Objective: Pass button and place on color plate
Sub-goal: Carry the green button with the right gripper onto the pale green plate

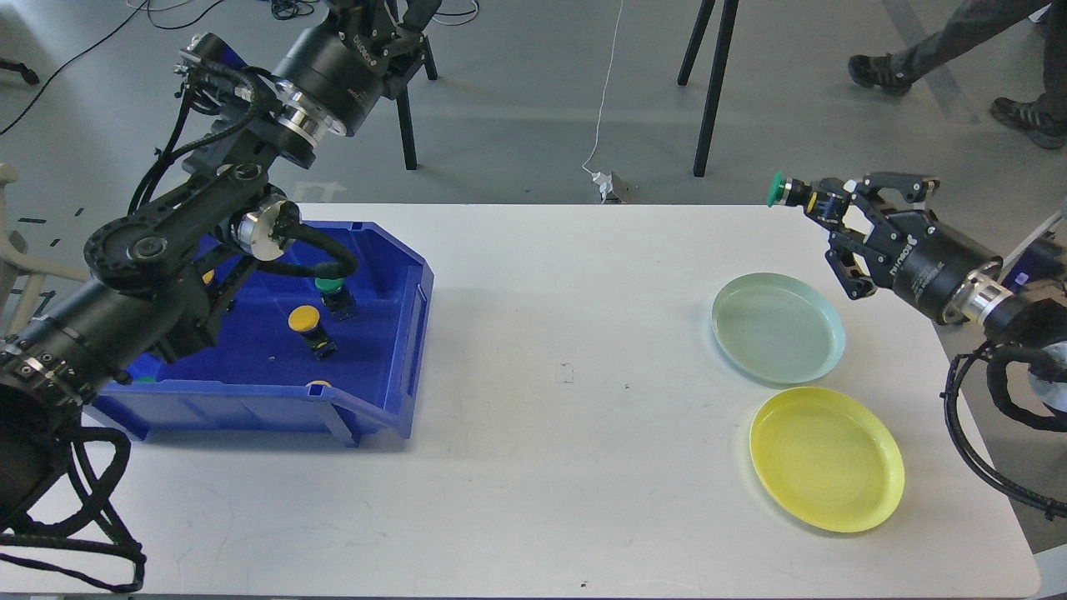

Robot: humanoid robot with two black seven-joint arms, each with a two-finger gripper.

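Note:
A green-capped button [778, 191] is held in my right gripper [815, 203], which is shut on its dark body. It hangs in the air beyond the table's back right edge, up and right of the pale green plate [779, 330]. The yellow plate [826, 459] lies in front of that plate. My left gripper [393, 18] is raised at the top edge above the blue bin [379, 392]. Its fingers are cut off by the frame and nothing shows in them.
The blue bin at the left holds a yellow button [304, 318], a green button [327, 286] and other partly hidden ones. Tripod legs [711, 92] and a person's feet [884, 71] are on the floor behind the table.

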